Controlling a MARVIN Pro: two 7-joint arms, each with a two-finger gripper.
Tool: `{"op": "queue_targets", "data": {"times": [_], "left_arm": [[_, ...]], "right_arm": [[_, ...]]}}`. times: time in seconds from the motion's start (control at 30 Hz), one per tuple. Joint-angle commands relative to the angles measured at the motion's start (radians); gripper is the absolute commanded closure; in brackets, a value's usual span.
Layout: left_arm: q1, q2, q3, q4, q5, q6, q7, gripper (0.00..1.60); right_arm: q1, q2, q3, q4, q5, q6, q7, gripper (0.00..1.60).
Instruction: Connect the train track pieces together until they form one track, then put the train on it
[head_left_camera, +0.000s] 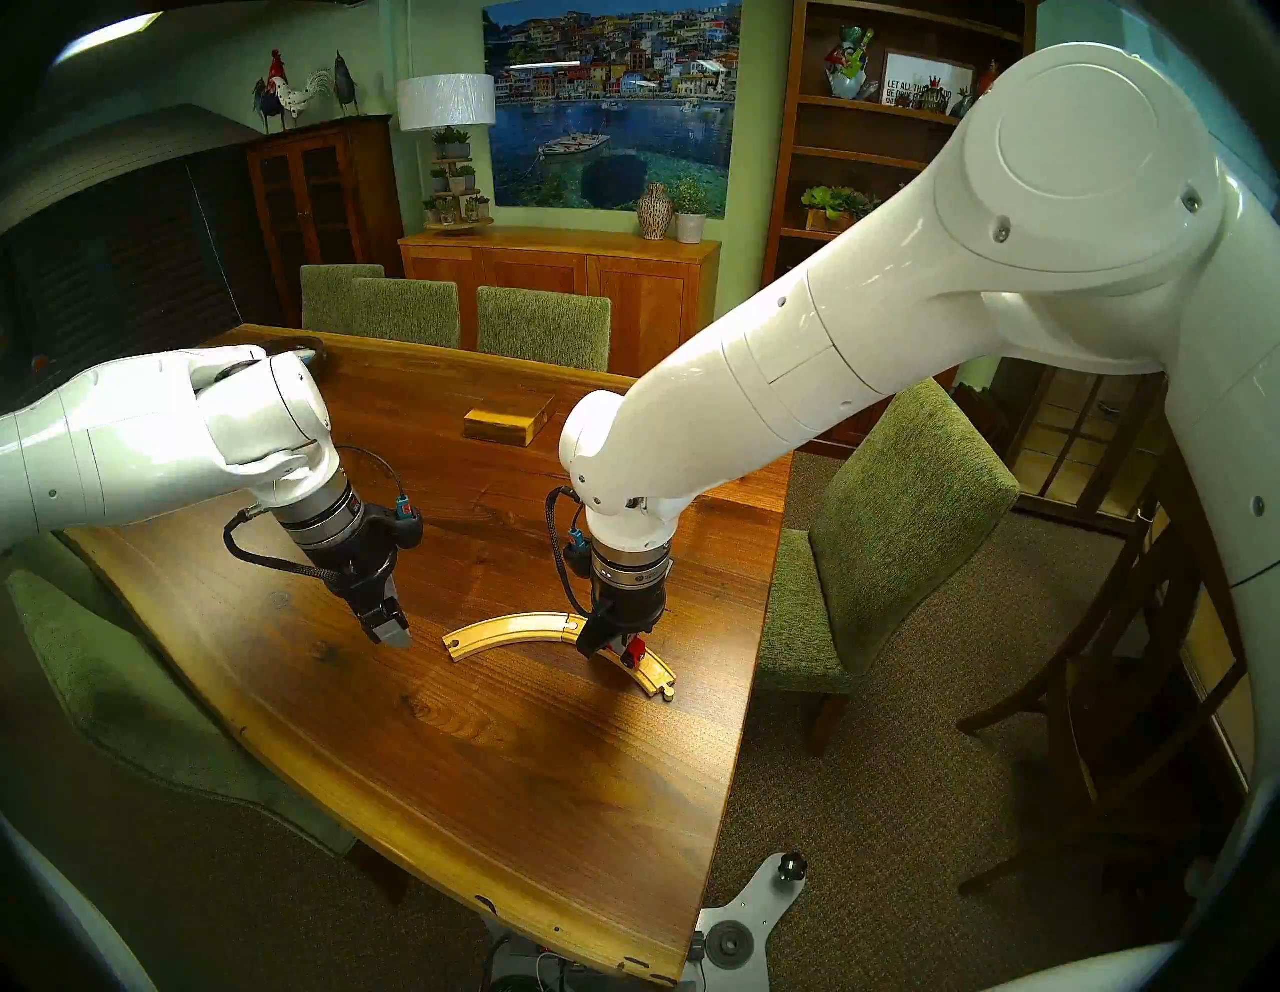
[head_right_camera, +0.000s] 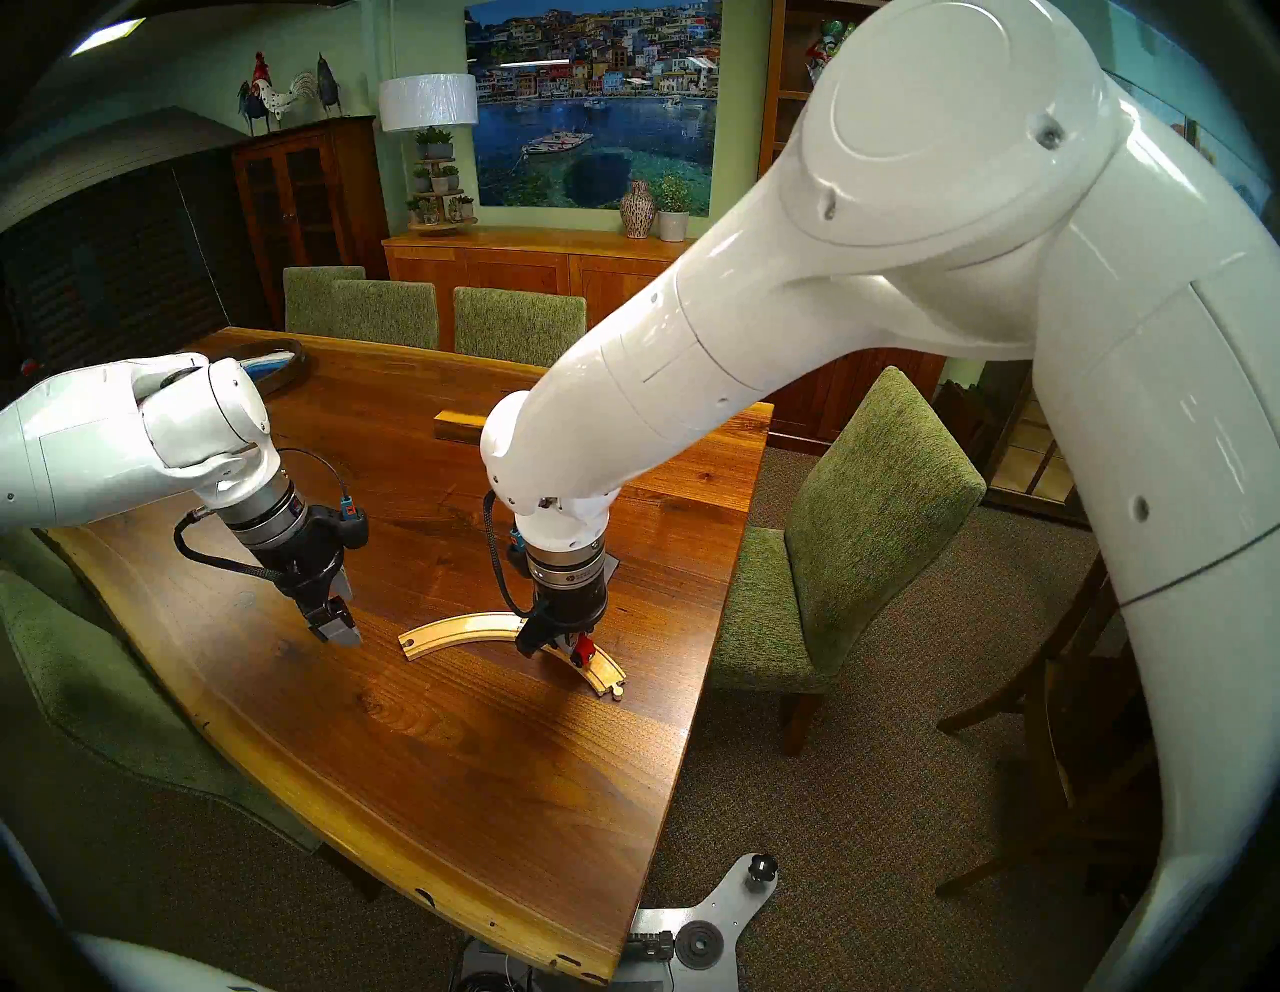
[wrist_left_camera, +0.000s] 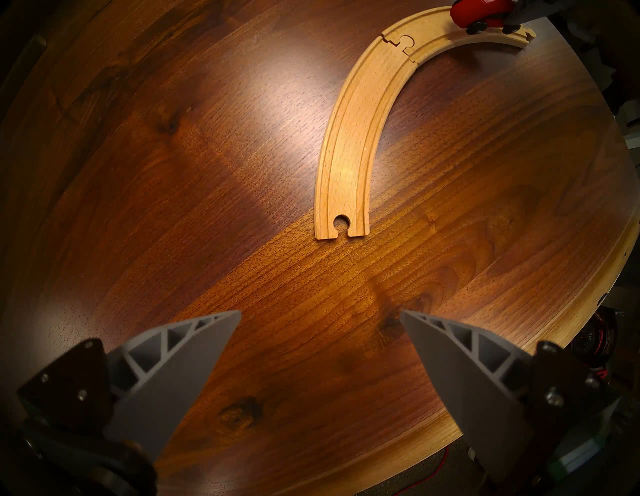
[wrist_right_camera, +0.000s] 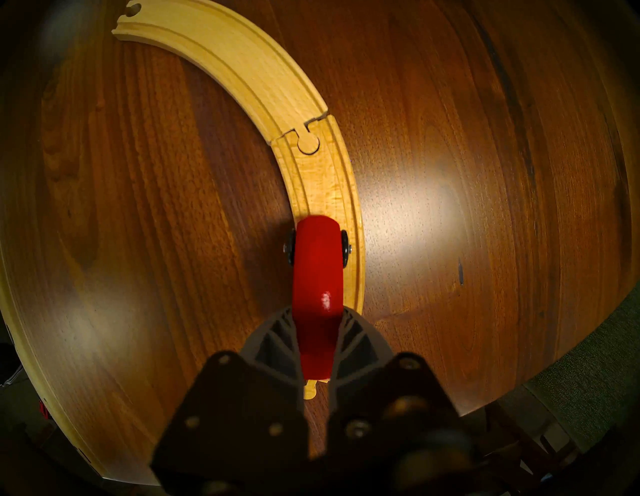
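Over wooden table (head_left_camera: 485, 796), right pincer (wrist_right_camera: 317, 332) points down, apparently clamping train (wrist_right_camera: 317, 273).

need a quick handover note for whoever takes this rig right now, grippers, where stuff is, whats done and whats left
Right gripper: shut on the train, pointing down, over the track's end near the table edge.
Left gripper: open, empty, hovering over bare table off the track's other end.
Track: both curved pieces joined, peg seated in hole, lying flat.
Train: on or just above the rails; contact unclear, one wheel looks near the inner edge.
Done: track connected.
Left: check the wheels sit in the grooves, release, lift clear.
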Motion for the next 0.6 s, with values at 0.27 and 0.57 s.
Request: {"op": "queue_targets", "data": {"times": [0.27,0.57], "left_arm": [[-0.03,0.002,-0.024,-0.003,-0.001,0.001,0.002,0.0],[-0.03,0.002,-0.024,-0.003,-0.001,0.001,0.002,0.0]], "right_arm": [[-0.006,0.005,-0.006,0.027,0.0,-0.005,-0.005,1.6],[-0.015,0.004,-0.005,0.034,-0.002,-0.005,-0.006,1.6]]}}
